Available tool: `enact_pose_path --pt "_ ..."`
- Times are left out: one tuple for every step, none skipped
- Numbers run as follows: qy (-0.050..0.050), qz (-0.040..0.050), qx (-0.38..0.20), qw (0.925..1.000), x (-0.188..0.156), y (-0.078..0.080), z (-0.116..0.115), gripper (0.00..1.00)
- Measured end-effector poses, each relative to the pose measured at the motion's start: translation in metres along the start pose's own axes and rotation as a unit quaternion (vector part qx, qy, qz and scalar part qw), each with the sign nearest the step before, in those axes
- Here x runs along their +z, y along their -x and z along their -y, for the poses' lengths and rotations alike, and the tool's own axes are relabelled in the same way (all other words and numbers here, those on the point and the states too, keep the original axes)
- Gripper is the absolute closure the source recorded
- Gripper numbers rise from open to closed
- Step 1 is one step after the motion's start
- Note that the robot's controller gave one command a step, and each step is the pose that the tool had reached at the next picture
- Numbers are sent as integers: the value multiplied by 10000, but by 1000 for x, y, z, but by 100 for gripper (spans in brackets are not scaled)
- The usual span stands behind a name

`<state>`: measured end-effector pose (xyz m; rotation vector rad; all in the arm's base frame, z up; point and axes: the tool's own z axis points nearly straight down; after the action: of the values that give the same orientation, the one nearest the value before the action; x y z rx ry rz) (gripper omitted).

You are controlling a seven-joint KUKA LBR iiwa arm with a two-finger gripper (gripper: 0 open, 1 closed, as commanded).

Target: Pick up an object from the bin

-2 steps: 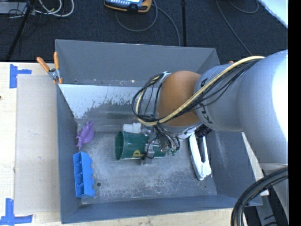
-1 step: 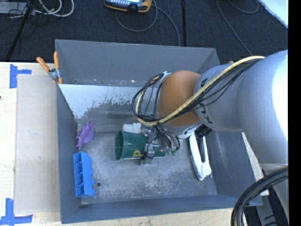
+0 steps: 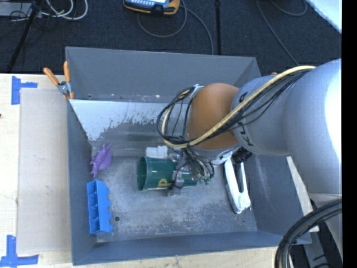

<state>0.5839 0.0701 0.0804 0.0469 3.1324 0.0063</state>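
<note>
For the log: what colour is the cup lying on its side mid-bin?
The cup is dark green, best seen in the camera view.

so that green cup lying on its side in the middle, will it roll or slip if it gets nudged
The green cup lies on its side on the flat floor of the bin, so a push across it would probably roll it. It looks like hollow plastic, likely light and stiff. Its smooth round wall may slip against the gripper.

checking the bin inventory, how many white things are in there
2. A small white piece sits just behind the green cup mid-bin; a long white item lies by the right wall. The arm may hide more.
</note>
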Motion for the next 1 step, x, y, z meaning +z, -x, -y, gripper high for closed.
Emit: enact_pose_path --pt "-1 -2 -2 10000 -9 0 0 100"
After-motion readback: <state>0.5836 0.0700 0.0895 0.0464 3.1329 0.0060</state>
